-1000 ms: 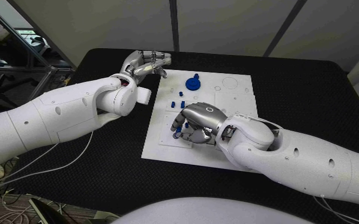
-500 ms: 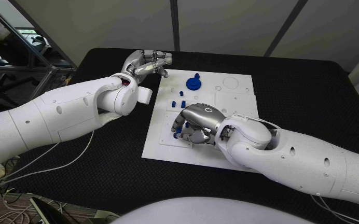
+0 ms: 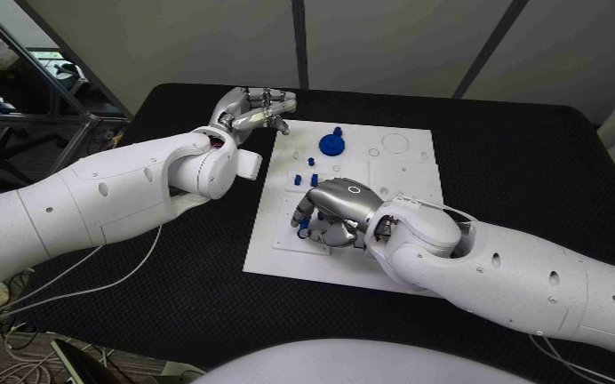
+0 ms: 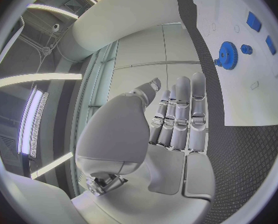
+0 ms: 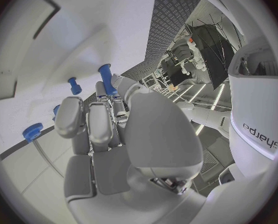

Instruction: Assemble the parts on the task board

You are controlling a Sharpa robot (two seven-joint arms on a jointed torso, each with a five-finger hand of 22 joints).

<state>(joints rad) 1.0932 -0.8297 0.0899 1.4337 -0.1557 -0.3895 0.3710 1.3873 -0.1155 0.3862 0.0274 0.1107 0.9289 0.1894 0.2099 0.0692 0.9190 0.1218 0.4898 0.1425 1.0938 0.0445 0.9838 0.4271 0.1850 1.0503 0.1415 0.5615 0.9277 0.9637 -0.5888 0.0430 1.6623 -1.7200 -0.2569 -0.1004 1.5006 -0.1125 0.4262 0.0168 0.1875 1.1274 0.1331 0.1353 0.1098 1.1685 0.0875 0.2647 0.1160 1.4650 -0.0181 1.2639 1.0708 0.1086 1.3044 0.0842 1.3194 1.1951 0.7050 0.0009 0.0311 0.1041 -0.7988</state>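
The white task board [image 3: 400, 171] lies in the middle of the black table. A blue gear [image 3: 332, 143] stands at its far side, with a few small blue pegs [image 3: 307, 177] just nearer. My right hand [image 3: 336, 210] rests on the board's near-left part with its fingers curled down. It seems to pinch a blue peg [image 5: 106, 79] at its fingertips, seen as a blue sliver [image 3: 302, 216] in the head view. My left hand [image 3: 251, 108] hovers off the board's far-left corner and holds nothing, fingers stretched out [image 4: 179, 119]. The gear [image 4: 226, 55] lies ahead of it.
Empty round and square recesses [image 3: 394, 143] mark the board's far-right part. More blue pieces [image 5: 73, 86] and a knurled blue knob [image 5: 32, 131] stand on the board near my right hand. Black matting [image 3: 513, 153] surrounds the board. A cable [image 3: 90, 282] trails off the table's left.
My right hand has shifted only slightly over the same spot on the board. The left hand has stayed where it was.
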